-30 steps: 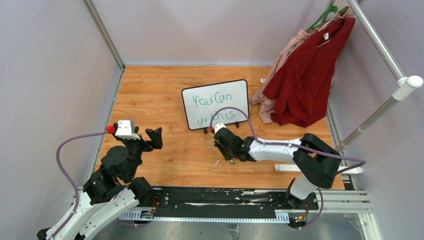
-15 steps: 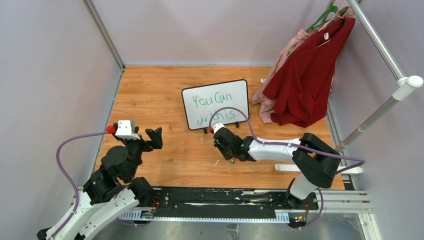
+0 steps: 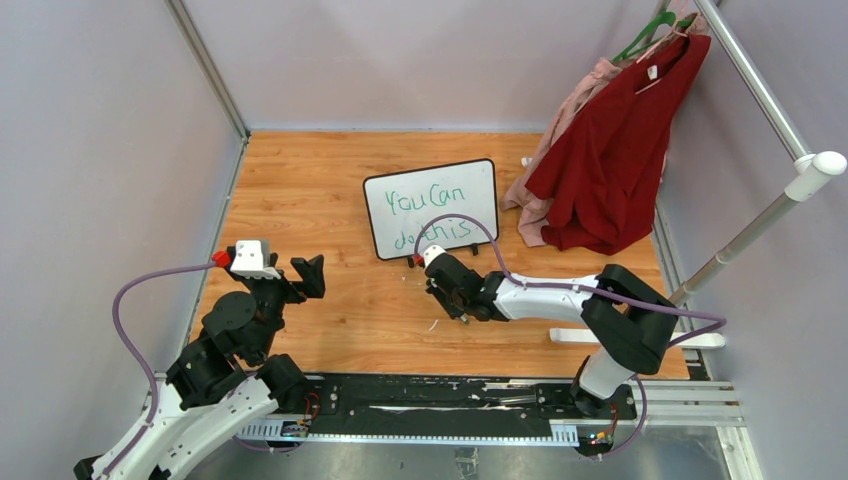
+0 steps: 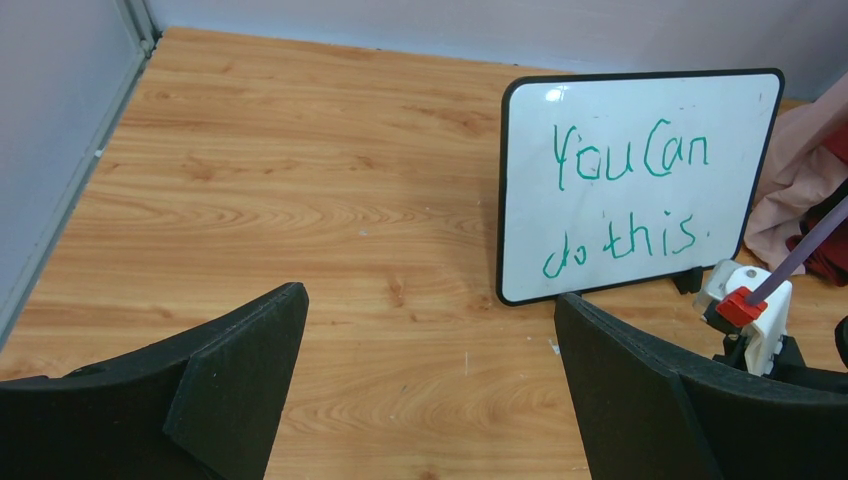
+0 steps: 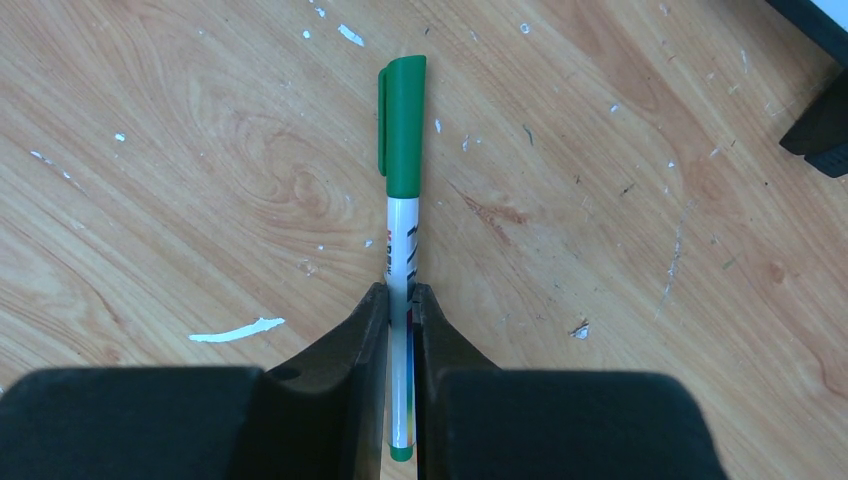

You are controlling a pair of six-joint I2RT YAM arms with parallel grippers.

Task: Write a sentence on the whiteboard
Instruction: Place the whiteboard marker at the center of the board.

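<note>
The right gripper (image 5: 400,293) pinches a capped green marker (image 5: 403,150) over the table (image 3: 300,180), the left gripper (image 4: 430,300) is spread wide, and the whiteboard (image 4: 740,130) with the sentence (image 4: 630,200) in 2 lines stands just behind, bare wood to its left and hanging clothes (image 3: 610,170) to its right.

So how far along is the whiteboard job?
Done: the sentence "You Can do this." stands in green on the whiteboard. In hand: the right pincer is shut on the capped green marker, low over the table; the left pincer hangs open, empty. Left: probably only setting the marker down.
</note>
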